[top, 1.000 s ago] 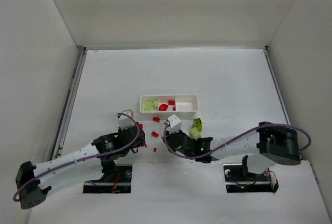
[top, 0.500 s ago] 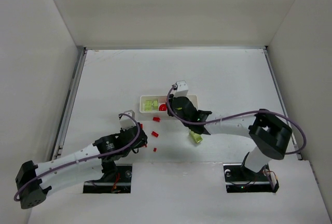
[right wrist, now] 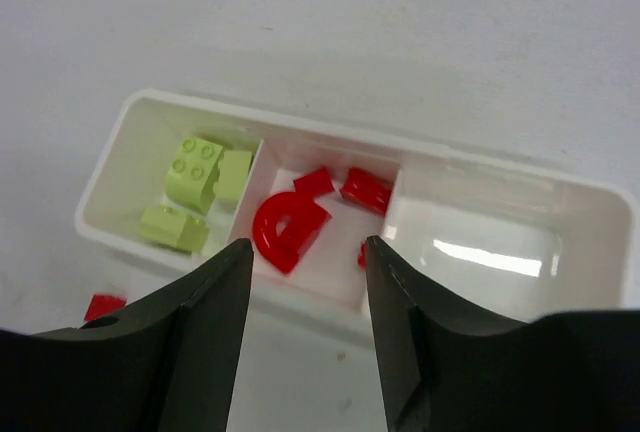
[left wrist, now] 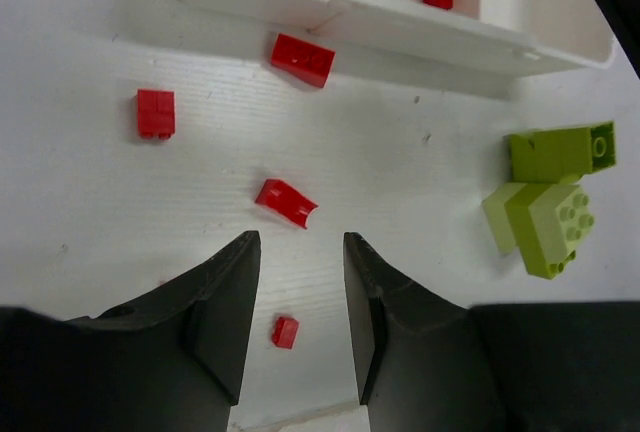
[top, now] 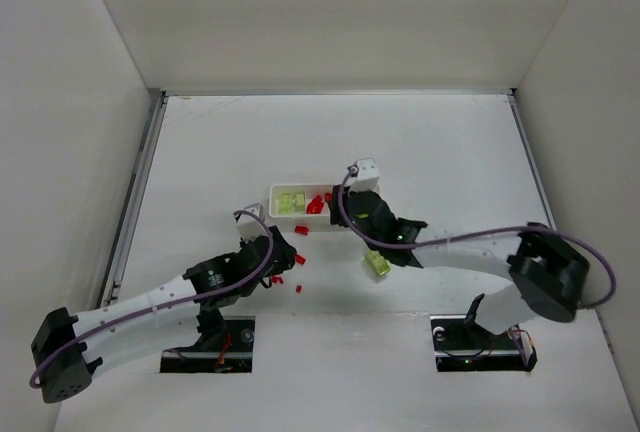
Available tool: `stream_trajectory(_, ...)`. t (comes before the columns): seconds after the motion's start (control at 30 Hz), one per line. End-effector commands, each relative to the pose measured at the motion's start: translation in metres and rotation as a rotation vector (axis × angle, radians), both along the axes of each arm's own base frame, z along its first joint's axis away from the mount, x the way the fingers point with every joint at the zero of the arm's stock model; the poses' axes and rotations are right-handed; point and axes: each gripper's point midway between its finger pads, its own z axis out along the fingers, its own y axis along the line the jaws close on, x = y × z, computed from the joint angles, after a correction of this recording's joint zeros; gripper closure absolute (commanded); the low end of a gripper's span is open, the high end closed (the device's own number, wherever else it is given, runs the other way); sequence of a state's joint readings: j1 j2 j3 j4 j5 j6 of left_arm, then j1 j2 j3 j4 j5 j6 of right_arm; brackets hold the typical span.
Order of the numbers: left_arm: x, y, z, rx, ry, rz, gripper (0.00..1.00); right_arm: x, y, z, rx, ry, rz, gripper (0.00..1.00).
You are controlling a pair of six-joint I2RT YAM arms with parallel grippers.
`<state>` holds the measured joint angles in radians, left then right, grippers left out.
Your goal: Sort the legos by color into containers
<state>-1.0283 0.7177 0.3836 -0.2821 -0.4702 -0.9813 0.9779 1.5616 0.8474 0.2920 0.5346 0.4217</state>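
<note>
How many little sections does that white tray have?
3. The left section holds yellow-green bricks, the middle section holds red pieces, and the right section looks empty, though its near corner is hidden.

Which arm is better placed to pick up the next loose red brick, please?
Probably left: the left gripper, open, hangs just short of a red brick, while the right gripper is over the tray.

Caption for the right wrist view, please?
Right gripper, fingers open, hovers over the white tray: yellow-green bricks in one end compartment, red bricks in the middle.
</note>
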Motion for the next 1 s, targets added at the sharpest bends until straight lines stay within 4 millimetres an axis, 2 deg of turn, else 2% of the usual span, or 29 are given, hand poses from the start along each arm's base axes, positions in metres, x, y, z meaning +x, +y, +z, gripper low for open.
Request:
stream_trajectory(0.0, 0.015, -0.012, 0.020, -0.060, -0.082, -0.010, 0.63, -0.035, -0.034, 0.021, 0.036, -0.049, -0.056, 0.46)
stream_trajectory(0.1, 0.026, -0.020, 0.029, -0.098, -0.114, -0.012, 0.62, -0.073, -0.073, 0.001, 0.012, 0.016, -0.106, 0.44)
stream_trajectory(0.17, 0.033, -0.028, 0.033, -0.122, -0.128, -0.027, 0.61, -0.092, -0.099, -0.016, 0.016, 0.101, -0.153, 0.39)
stream_trajectory(0.27, 0.044, -0.041, 0.040, -0.160, -0.137, -0.046, 0.61, -0.114, -0.121, -0.035, 0.014, 0.219, -0.189, 0.30)
stream_trajectory(0.4, 0.053, -0.054, 0.047, -0.182, -0.139, -0.071, 0.61, -0.125, -0.114, -0.040, -0.010, 0.254, -0.141, 0.25)
stream_trajectory(0.53, 0.057, -0.058, 0.049, -0.186, -0.152, -0.075, 0.60, -0.129, -0.105, -0.051, -0.066, 0.289, -0.082, 0.25)
stream_trajectory(0.77, 0.057, -0.057, 0.049, -0.195, -0.154, -0.067, 0.60, -0.134, -0.089, -0.064, -0.087, 0.323, -0.014, 0.32)
stream_trajectory(0.97, 0.058, -0.058, 0.053, -0.191, -0.160, -0.077, 0.60, -0.125, -0.085, -0.063, -0.062, 0.298, -0.019, 0.40)
